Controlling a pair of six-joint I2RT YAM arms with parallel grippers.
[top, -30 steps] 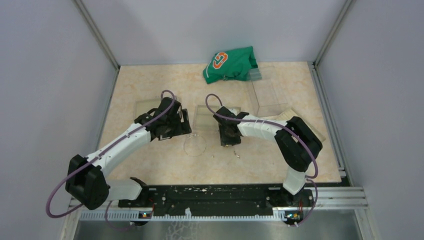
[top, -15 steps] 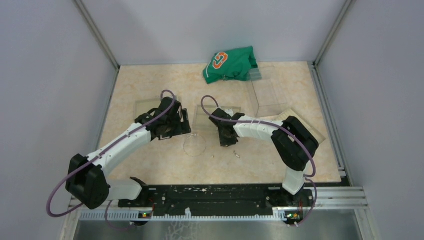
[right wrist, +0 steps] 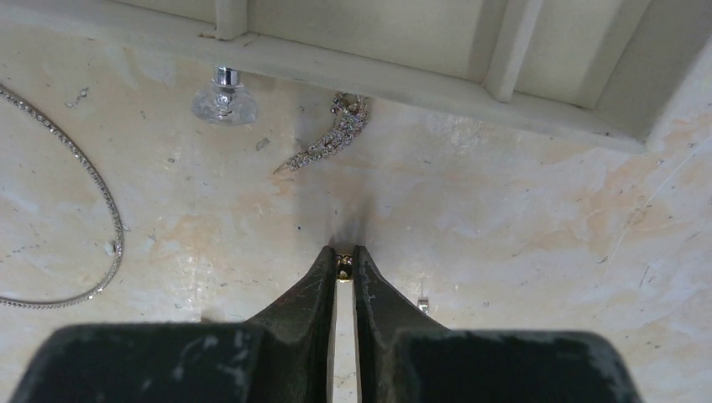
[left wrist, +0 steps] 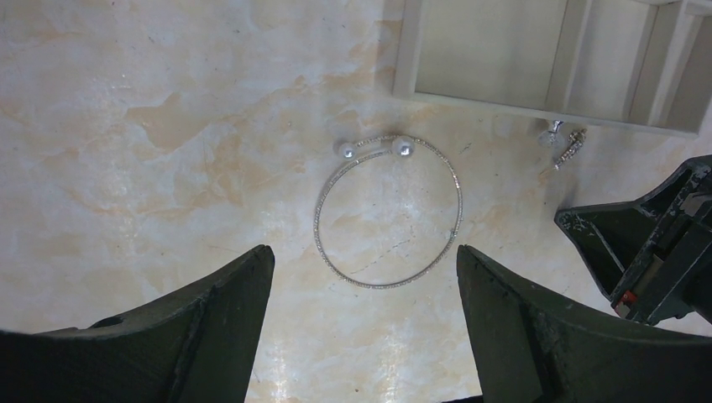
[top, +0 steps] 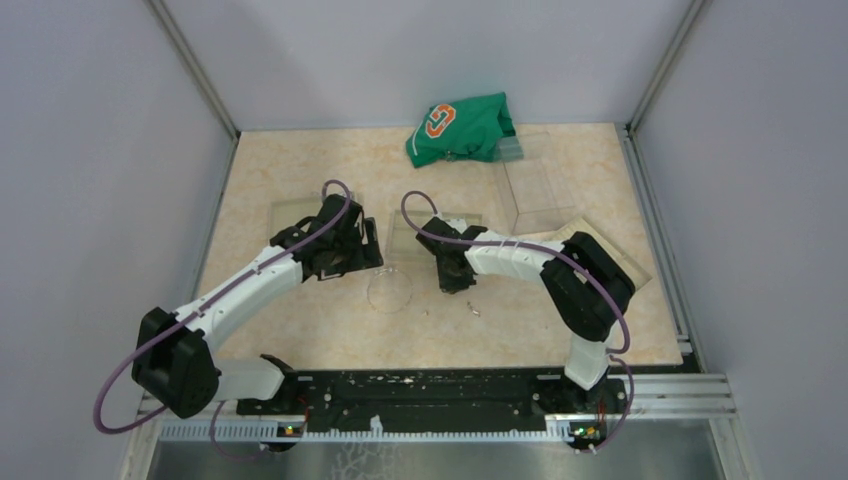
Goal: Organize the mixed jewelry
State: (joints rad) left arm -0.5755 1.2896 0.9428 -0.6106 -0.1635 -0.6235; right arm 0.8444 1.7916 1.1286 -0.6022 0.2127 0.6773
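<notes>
The left arm reaches forward and to the right from its base, elbow low, its wrist bent so that the left tool points downward. In the left wrist view that tool stands wide open, its two dark fingers well apart on either side of the frame. The right arm rises from its base, folds at the elbow and stretches leftward, bringing the right tool close beside the left one, also aimed down. Its fingers are drawn nearly together, only a thin slit between them, and seem to pinch a tiny metal piece at the very tips of the right tool.
</notes>
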